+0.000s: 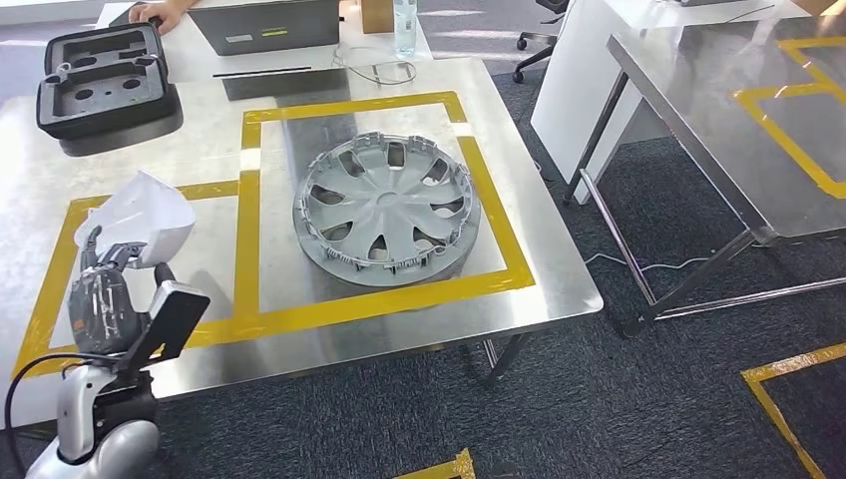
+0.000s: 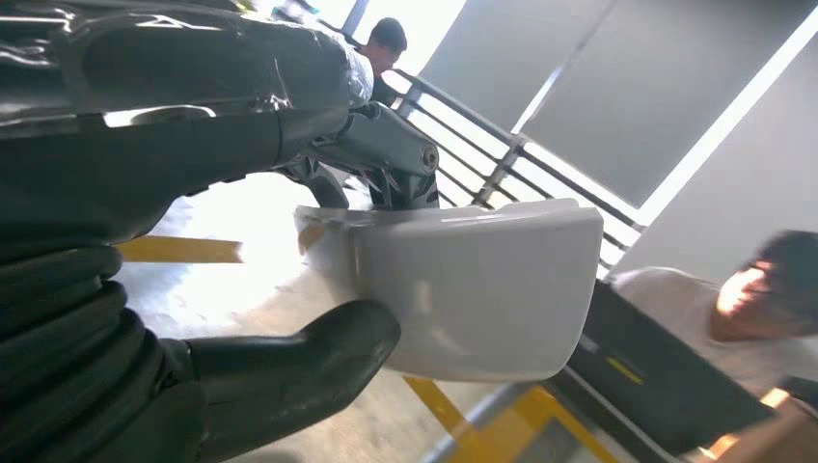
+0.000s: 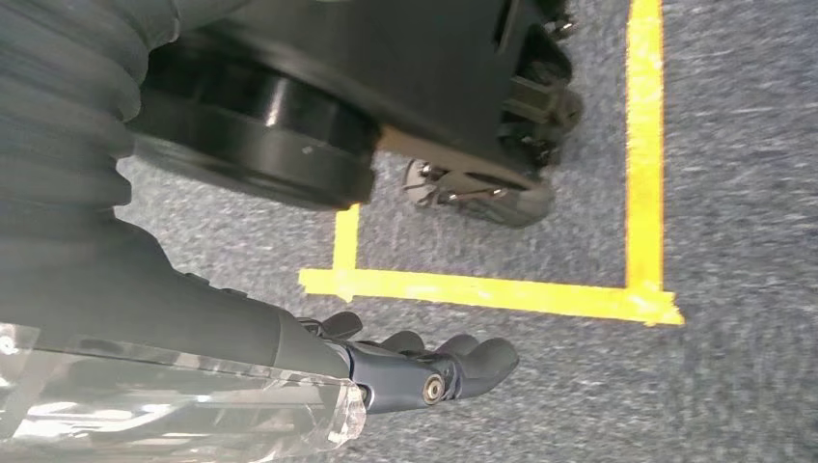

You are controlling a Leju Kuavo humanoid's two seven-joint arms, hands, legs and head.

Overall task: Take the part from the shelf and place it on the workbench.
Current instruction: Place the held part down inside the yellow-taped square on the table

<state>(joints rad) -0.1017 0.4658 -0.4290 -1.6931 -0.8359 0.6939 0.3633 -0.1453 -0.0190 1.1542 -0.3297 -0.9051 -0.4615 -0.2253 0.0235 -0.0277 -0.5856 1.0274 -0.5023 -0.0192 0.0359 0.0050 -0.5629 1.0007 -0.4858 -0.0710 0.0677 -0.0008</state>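
Note:
My left hand (image 1: pixel 105 294) grips a white curved plastic part (image 1: pixel 150 215) and holds it just over the left yellow-taped box of the steel workbench (image 1: pixel 140 165). In the left wrist view the part (image 2: pixel 482 289) is pinched between the thumb (image 2: pixel 289 376) and the fingers above it, with the bench top underneath. I cannot tell whether the part touches the surface. My right hand (image 3: pixel 424 371) hangs over the carpet, its fingers stretched out and holding nothing.
A silver hubcap (image 1: pixel 384 210) lies in the larger taped box beside the part. A black moulded tray (image 1: pixel 105 80) sits at the bench's far left. A person's hand (image 1: pixel 160 12) rests at the far edge; a person (image 2: pixel 762 299) is close. Another steel table (image 1: pixel 718 90) stands right.

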